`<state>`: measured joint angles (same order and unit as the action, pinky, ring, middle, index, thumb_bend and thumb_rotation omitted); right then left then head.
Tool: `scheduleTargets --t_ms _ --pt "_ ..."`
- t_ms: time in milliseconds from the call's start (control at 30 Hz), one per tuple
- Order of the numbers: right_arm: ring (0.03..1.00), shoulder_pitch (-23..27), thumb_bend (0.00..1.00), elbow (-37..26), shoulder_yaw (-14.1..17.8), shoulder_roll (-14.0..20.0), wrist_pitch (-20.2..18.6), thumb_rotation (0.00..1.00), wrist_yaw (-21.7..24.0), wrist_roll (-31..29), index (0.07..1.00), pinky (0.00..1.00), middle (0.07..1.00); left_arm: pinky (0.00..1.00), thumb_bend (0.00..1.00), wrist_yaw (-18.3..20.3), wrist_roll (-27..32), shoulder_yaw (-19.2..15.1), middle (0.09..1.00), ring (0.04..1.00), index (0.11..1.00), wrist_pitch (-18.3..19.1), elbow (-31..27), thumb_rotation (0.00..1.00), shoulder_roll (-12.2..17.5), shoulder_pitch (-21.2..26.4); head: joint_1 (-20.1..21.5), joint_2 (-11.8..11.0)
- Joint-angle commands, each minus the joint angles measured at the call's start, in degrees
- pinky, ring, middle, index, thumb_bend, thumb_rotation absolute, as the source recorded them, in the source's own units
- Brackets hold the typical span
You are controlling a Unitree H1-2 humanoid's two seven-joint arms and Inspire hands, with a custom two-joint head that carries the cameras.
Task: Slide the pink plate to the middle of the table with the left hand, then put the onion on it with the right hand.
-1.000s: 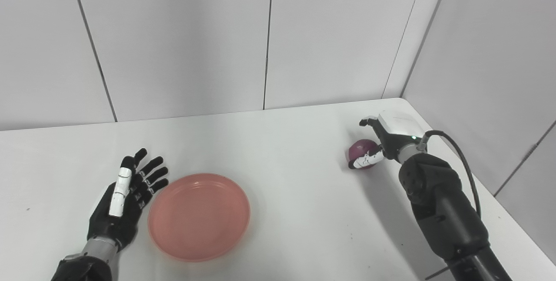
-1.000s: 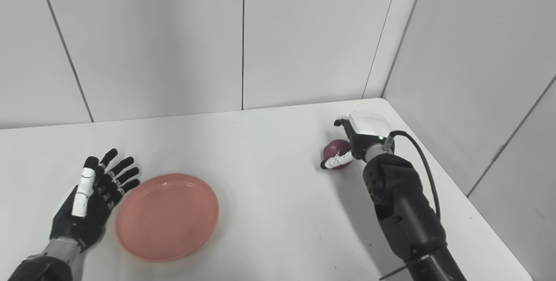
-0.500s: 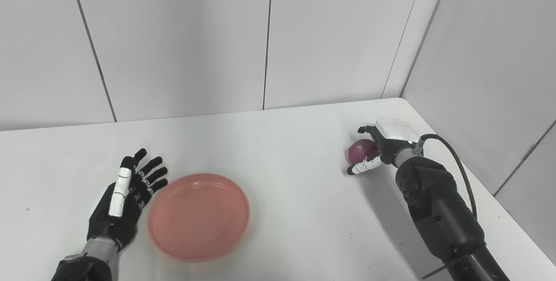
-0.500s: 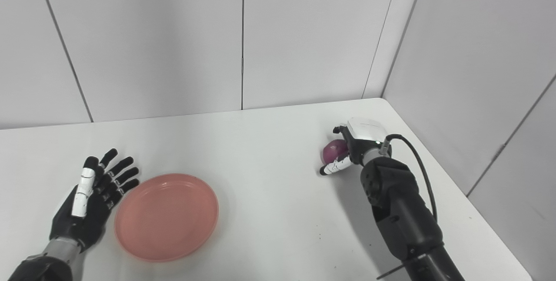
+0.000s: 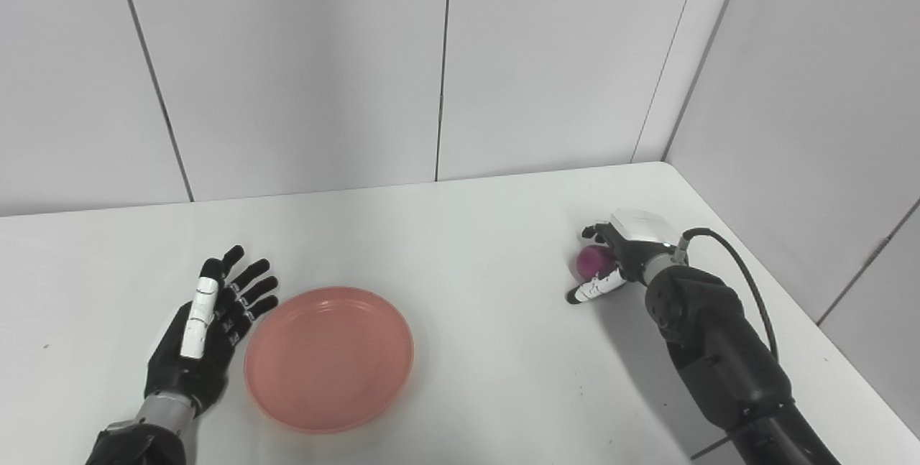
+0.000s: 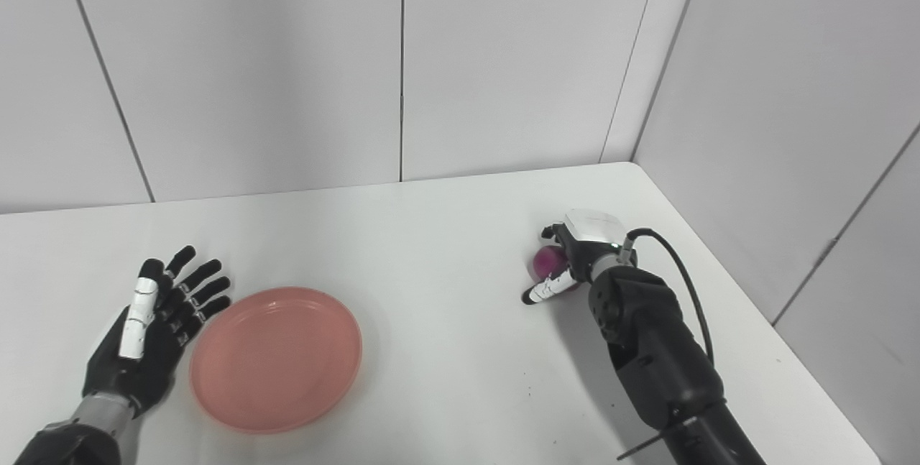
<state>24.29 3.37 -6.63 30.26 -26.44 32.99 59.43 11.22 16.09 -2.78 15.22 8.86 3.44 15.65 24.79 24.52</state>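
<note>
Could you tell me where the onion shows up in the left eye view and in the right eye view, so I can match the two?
Left eye view: the onion sits right of centre, half hidden inside the right hand.
Right eye view: the onion appears nearer the picture's centre, again within that hand.
Shared landmark: the pink plate, lower left on the table in both.

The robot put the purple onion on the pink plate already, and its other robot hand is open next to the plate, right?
Not quite. The onion is not on the pink plate; it is far off to the right, inside the right robot hand, as the left eye view shows. The plate holds nothing. The left robot hand is indeed open next to the plate.
</note>
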Motion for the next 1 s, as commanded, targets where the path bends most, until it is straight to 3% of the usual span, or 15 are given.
scheduleTargets --t_ms 0,800,967 --pt "0.745 2.7 0.93 -0.2 0.3 1.7 -0.4 0.35 0.8 1.1 0.807 0.56 0.817 0.83 0.88 -1.3 -1.1 0.2 0.873 0.847 0.947 3.2 2.1 0.84 0.0 -2.4 0.0 0.0" --pt "0.71 3.5 0.91 -0.7 1.4 1.9 -0.5 0.37 11.7 6.4 0.815 0.52 0.79 0.84 0.89 -1.1 -0.7 0.0 0.88 0.853 0.956 4.0 1.8 0.84 0.6 -1.8 0.3 0.5" --pt "0.654 3.6 0.9 -1.4 1.9 1.9 -0.5 0.36 14.3 7.1 0.793 0.5 0.733 0.84 0.9 -1.0 -0.6 0.1 0.882 0.854 0.959 3.9 1.9 0.83 0.5 -1.7 0.1 0.6"
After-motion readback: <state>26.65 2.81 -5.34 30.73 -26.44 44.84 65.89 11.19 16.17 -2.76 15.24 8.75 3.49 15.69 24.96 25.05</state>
